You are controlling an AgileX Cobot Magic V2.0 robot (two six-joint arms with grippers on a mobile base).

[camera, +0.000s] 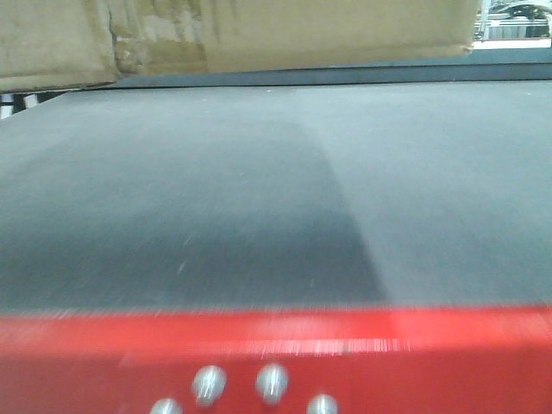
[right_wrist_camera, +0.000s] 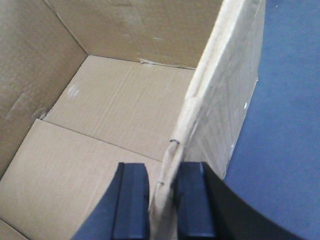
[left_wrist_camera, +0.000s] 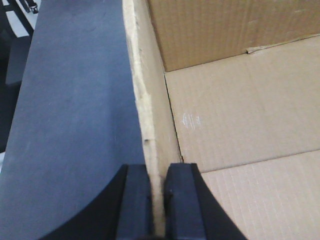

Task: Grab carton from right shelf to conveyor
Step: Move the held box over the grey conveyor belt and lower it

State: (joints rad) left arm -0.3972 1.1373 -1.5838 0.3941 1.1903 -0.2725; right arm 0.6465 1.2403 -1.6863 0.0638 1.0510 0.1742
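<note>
while the carton (camera: pixel 259 34) is sitting across the top of the front-facing frame, its creased brown face is running from the upper left corner almost to the upper right, above the far edge of the conveyor (camera: pixel 259 190). the conveyor's dark grey surface is filling the middle of that frame. its red edge strip (camera: pixel 276 345) is crossing the bottom, with four metal bolt heads (camera: pixel 272 382) showing at lower centre. whether the carton is resting on the conveyor or hanging just above it cannot be told.

in the left wrist view the left pincer (left_wrist_camera: pixel 159 172) is clenching one upright wall of the carton (left_wrist_camera: pixel 240 125) at bottom centre, its black fingers (left_wrist_camera: pixel 135 200) touching the cardboard on either side. the conveyor (left_wrist_camera: pixel 75 125) is lying along the left of the frame and the open carton's floor along the right.

in the right wrist view the right pincer (right_wrist_camera: pixel 164 172) is grasping another wall of the carton (right_wrist_camera: pixel 110 115) at bottom centre, its fingers (right_wrist_camera: pixel 131 200) pressing either side of the bent edge. the conveyor (right_wrist_camera: pixel 285 125) is lying at the right.
</note>
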